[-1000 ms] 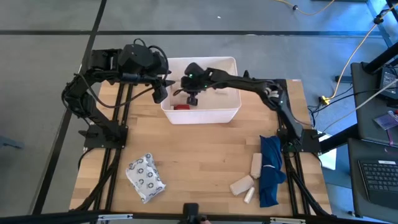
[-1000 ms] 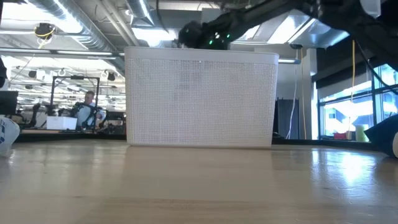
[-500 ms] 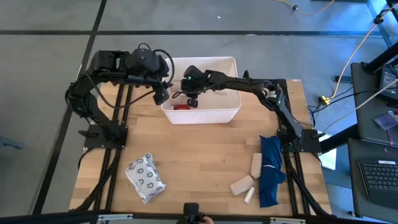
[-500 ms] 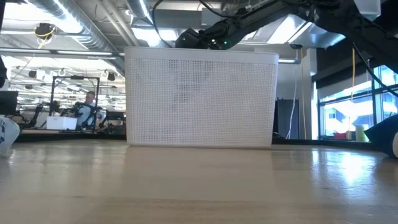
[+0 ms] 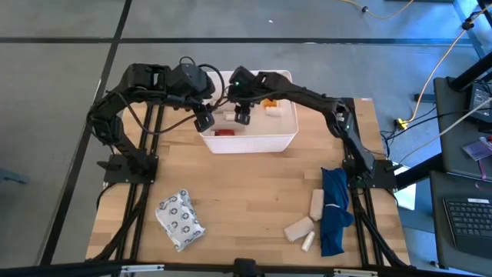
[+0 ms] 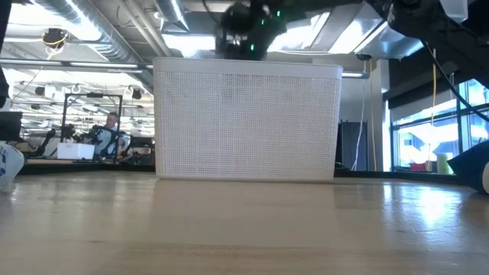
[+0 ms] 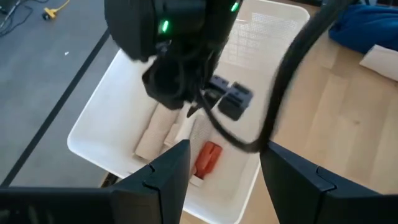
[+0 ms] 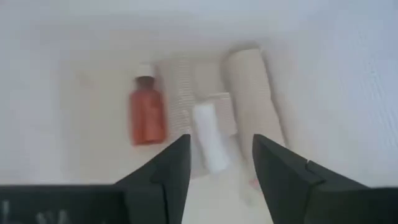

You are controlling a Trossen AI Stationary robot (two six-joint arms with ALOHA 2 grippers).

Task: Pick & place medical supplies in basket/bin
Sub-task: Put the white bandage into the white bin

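Worktop: I count packet [image 5: 180,221], three rolls [image 5: 307,219] outstanding; bin [image 5: 284,137] holds orange bottle [image 8: 147,116], rolls; right hand [image 5: 243,115] spread, empty.

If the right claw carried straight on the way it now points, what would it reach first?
The open right claw points down into the white rectangular plastic tub. Straight ahead lies the small white tube, between the orange bottle and a beige roll. It would probably meet that tube first, though depth is unclear.

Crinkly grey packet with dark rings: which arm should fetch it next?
Left. The packet lies on the left arm's side of the table; both tools, left and right, sit open at the white tub.
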